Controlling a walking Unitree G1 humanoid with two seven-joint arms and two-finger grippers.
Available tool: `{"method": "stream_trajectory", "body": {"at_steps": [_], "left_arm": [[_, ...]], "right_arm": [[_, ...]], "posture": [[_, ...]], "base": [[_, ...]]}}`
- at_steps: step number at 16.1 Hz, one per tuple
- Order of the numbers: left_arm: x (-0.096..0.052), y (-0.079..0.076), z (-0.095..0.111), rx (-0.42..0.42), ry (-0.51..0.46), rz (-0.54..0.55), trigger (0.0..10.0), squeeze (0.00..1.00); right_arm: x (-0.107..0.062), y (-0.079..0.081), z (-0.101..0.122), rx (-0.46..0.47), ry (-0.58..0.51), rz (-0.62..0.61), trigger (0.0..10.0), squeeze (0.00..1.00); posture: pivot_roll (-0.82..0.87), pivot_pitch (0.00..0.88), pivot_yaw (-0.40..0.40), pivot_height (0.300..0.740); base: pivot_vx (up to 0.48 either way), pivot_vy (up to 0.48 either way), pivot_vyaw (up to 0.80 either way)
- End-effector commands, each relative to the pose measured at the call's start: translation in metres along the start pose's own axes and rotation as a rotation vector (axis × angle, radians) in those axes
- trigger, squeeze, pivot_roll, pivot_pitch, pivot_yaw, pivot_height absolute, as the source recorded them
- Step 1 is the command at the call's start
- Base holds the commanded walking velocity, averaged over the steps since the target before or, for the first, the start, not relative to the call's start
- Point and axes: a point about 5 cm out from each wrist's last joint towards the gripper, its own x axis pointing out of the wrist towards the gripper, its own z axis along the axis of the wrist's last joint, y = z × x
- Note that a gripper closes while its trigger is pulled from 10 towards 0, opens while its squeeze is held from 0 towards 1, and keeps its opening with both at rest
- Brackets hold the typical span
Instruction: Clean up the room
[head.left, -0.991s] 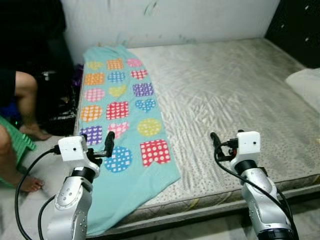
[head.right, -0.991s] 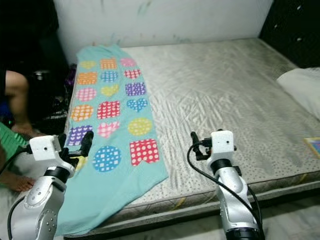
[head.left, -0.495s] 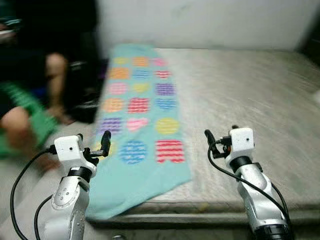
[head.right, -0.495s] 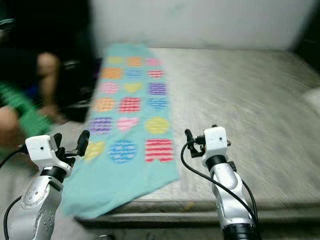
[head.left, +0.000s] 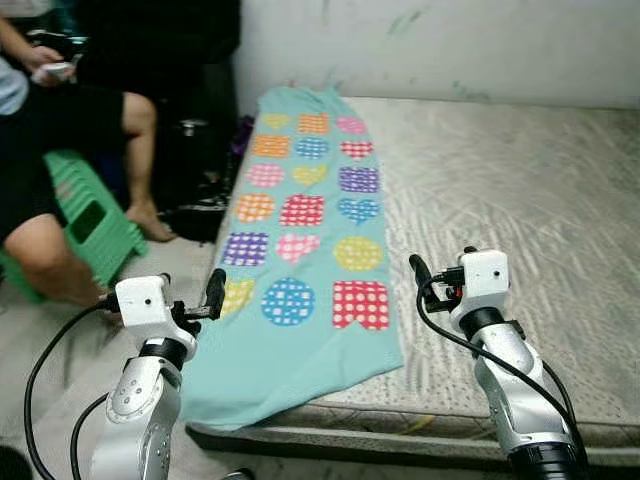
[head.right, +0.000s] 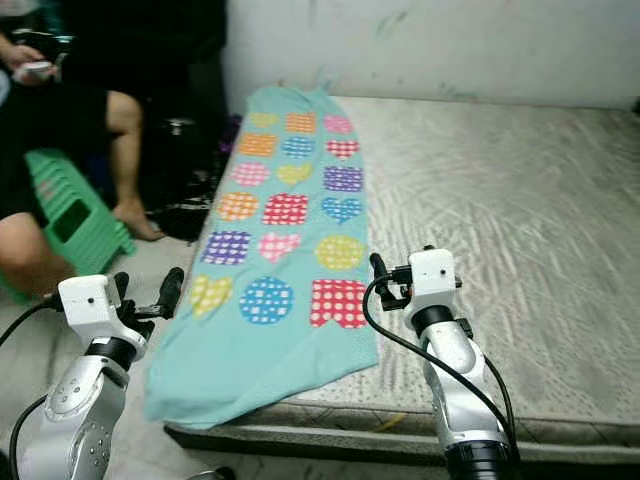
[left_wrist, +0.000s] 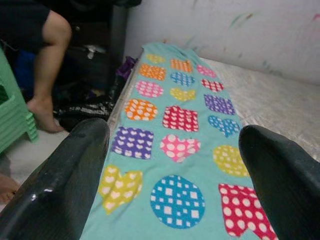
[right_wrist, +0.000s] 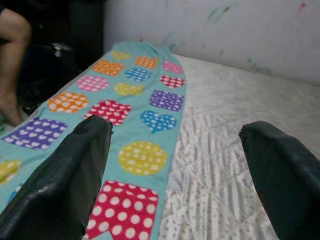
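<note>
Above the bed's near edge, left gripper (left_wrist: 175, 165) and right gripper (right_wrist: 175, 165) hover spread wide, empty, on either side of the patterned towel (head.left: 300, 240).

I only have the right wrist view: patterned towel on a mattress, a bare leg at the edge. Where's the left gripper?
Observer: The left gripper is raised off the mattress's side, over the floor beside the towel's near corner, fingers open.
Operator: Does the towel lie fully on the bed?
Observer: No. Its near end hangs over the mattress's front edge, at the corner.
Operator: Who owns that leg?
Observer: A person sitting on a green stool, left of the bed, holding something small in their hands.
Operator: And my right gripper?
Observer: The right gripper is open above the mattress, just right of the towel, touching nothing.
</note>
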Motion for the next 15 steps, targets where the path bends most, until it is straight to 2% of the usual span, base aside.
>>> {"method": "stream_trajectory", "body": {"at_steps": [1,4,9,15], "left_arm": [[-0.0027,0.0002,-0.0077,0.005,0.049,-0.013,10.0,0.0],[-0.0052,0.0002,-0.0083,0.02,0.064,-0.028,10.0,0.0],[-0.0047,0.0001,-0.004,0.014,0.064,-0.025,10.0,0.0],[-0.0052,0.0001,-0.0036,0.017,0.066,-0.02,10.0,0.0]], "right_arm": [[-0.0008,0.0001,0.0008,0.022,0.004,-0.001,10.0,0.0],[-0.0035,0.0025,0.0009,0.04,0.011,0.012,10.0,0.0],[-0.0072,0.0032,0.0032,0.056,0.016,0.03,10.0,0.0],[-0.0073,0.0045,0.0041,0.053,0.016,0.048,10.0,0.0]], "posture": [[-0.01,0.089,-0.012,0.74],[-0.01,0.12,-0.015,0.735],[-0.02,0.157,-0.012,0.68],[-0.02,0.161,-0.018,0.625]], "base": [[0.0,0.0,0.0],[0.0,0.0,0.0],[0.0,0.0,0.0],[0.0,0.0,0.0]]}}
